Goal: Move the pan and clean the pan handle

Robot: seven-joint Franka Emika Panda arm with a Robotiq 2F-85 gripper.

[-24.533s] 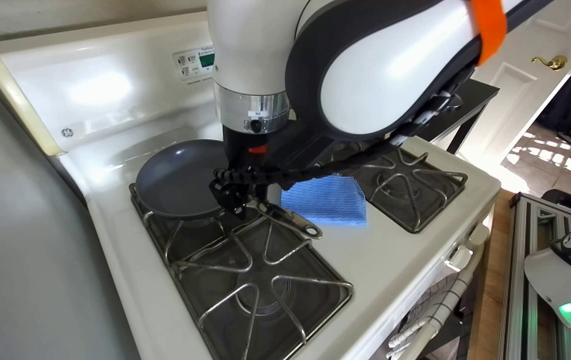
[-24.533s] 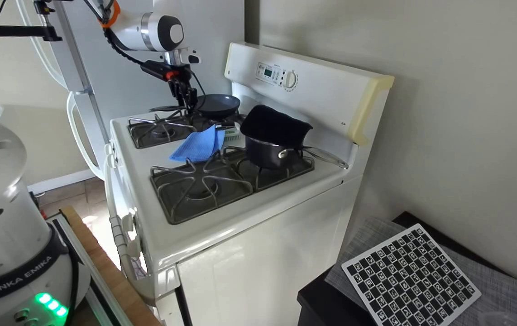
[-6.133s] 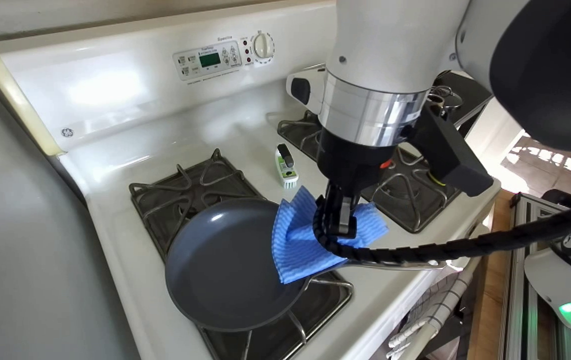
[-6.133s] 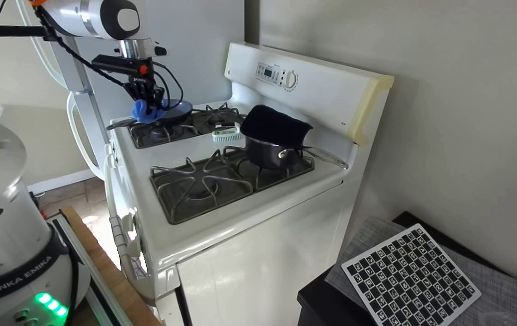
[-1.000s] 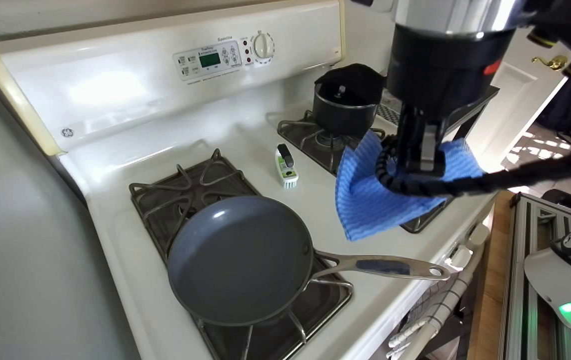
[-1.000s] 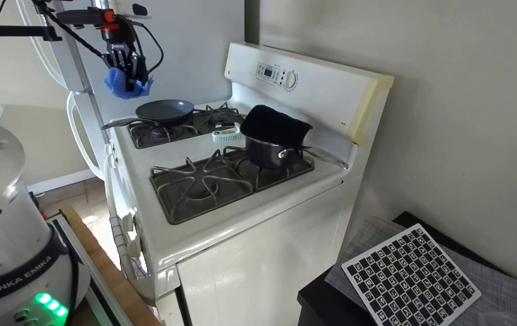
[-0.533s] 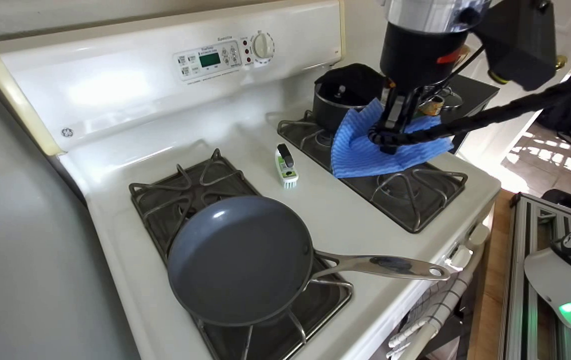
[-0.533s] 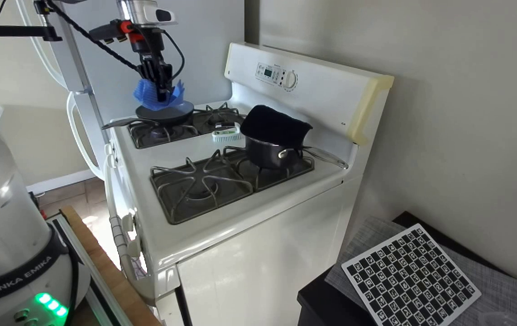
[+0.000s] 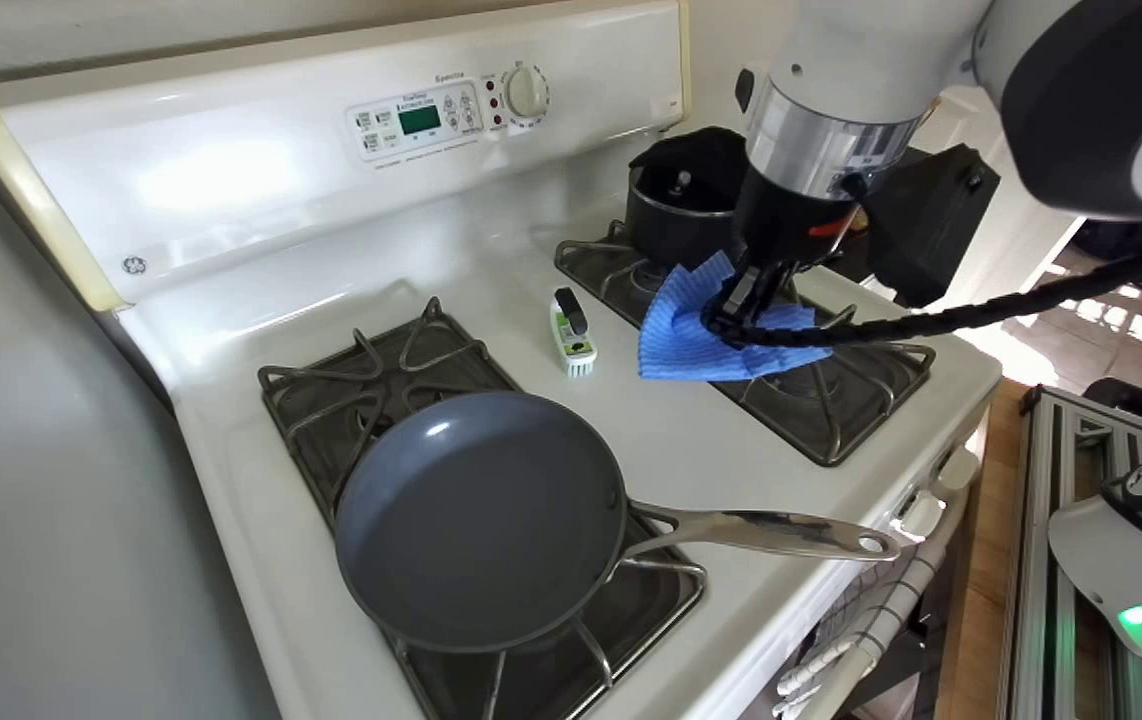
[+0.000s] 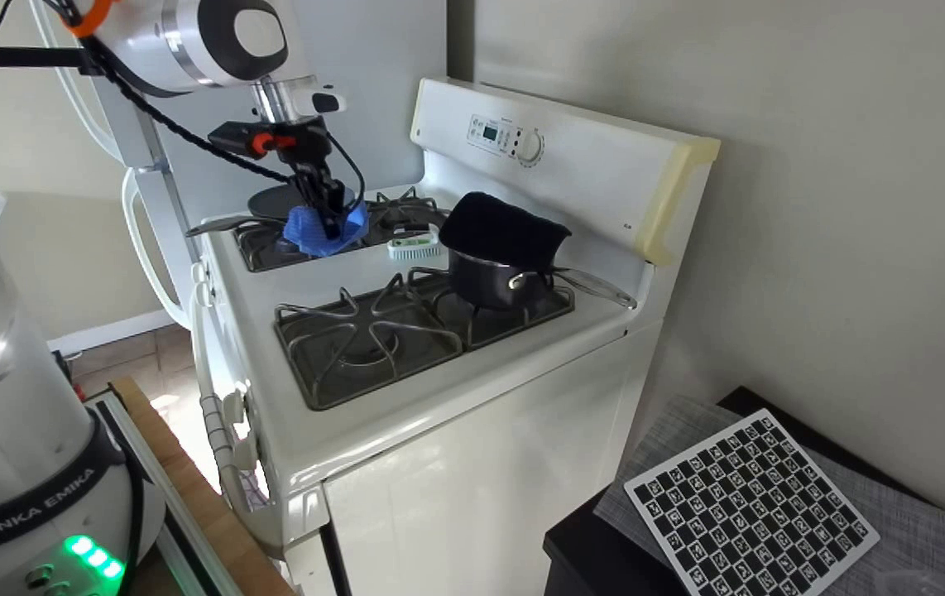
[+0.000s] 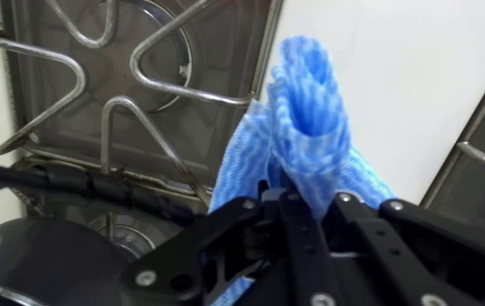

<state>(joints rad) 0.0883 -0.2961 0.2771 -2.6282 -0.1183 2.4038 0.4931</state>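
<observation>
**Wipe looks done, cloth awaits its landing**

Here's the gripper point(image 10: 331, 229), jaws pinched tight on the blue cloth point(image 9: 671, 345), above the stove top point(image 9: 671, 440), near its middle! The pan point(image 9: 479, 520) sits toward the front edge, its pan handle point(image 9: 761, 531) reaching just past it. Looks like wiping's over: next, lower the cloth and let go. What a change: seconds ago it hid the pan handle's root; now it's well apart.

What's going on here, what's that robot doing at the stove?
The robot's gripper is shut on a blue cloth, holding it over the stove. The frying pan sits there too, its silver handle pointing toward the stove's front edge. The cloth isn't touching that handle. Cleaning it is the job; I can't tell if it's finished.
</observation>
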